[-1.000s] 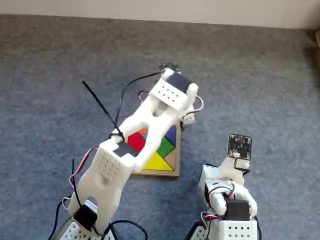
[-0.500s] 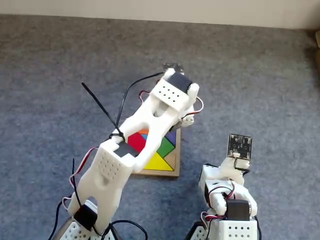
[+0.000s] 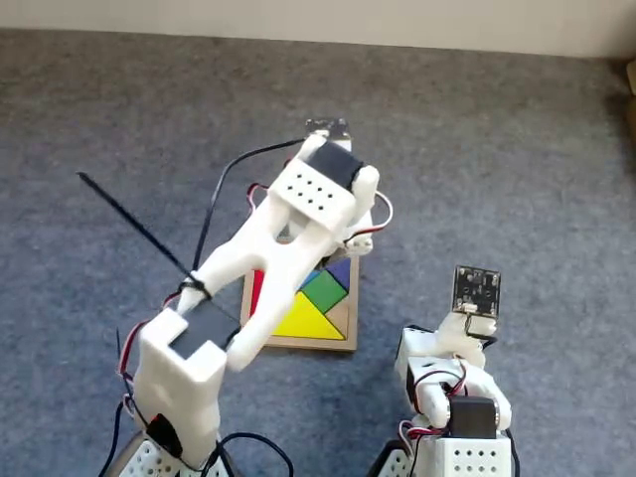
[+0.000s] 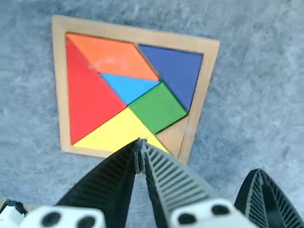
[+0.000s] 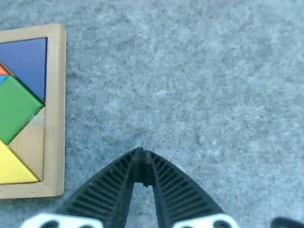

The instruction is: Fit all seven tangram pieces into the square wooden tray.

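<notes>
Right tool (image 5: pixel 141 154) above grey carpet (image 5: pixel 199 71)

We're working on a grey carpeted surface (image 3: pixel 517 139). The square wooden tray (image 3: pixel 328 344) lies flat on it near the middle, just ahead of the two arm bases. Carpet shows round the tray's rim. A pale strip (image 3: pixel 397 20) borders the far edge.
</notes>
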